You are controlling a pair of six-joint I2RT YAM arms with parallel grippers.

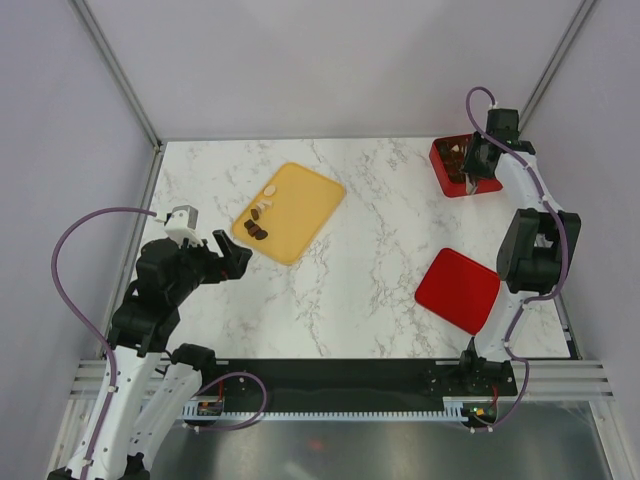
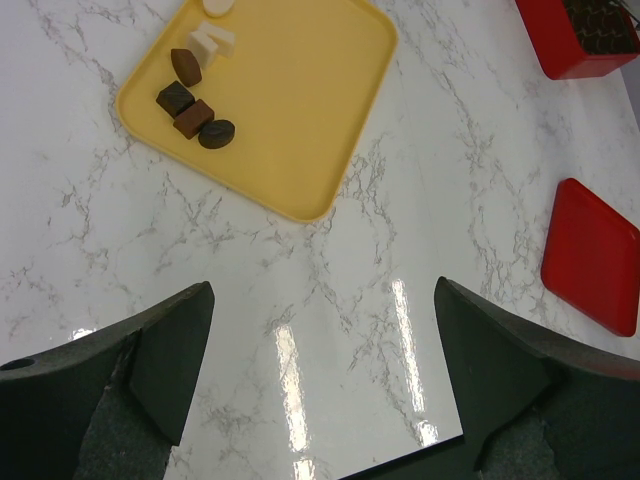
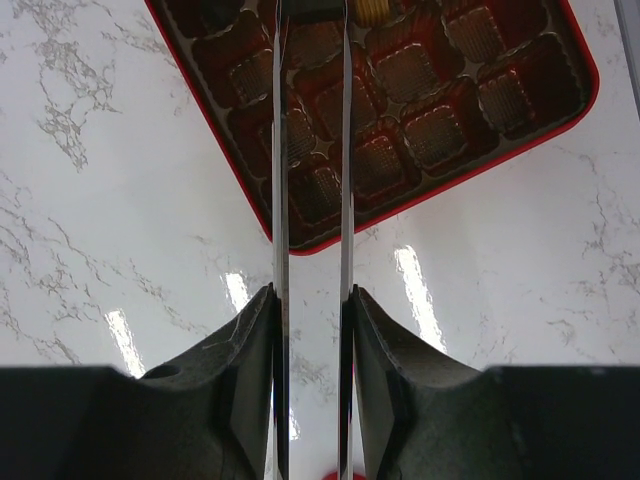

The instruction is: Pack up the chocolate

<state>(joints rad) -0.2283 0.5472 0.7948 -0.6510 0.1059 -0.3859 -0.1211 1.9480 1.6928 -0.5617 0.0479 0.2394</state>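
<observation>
Several chocolates lie at the far-left end of the yellow tray (image 1: 300, 205): dark brown lumps (image 1: 257, 230) and cream-white pieces (image 1: 270, 190). The left wrist view shows the dark ones (image 2: 195, 110) and the white ones (image 2: 213, 40). My left gripper (image 1: 232, 255) is open and empty, above the table just near-left of the tray. My right gripper (image 3: 310, 295) is shut on metal tongs (image 3: 280, 150) whose blades reach over the red gridded box (image 3: 430, 130). The tongs' tips are cut off at the frame's top, so what they hold is hidden. The box (image 1: 450, 168) holds a few pieces.
The red lid (image 1: 457, 290) lies flat at the near right, also seen in the left wrist view (image 2: 590, 255). The box stands at the table's far right corner, by the frame post. The walls close in on the left, far and right sides.
</observation>
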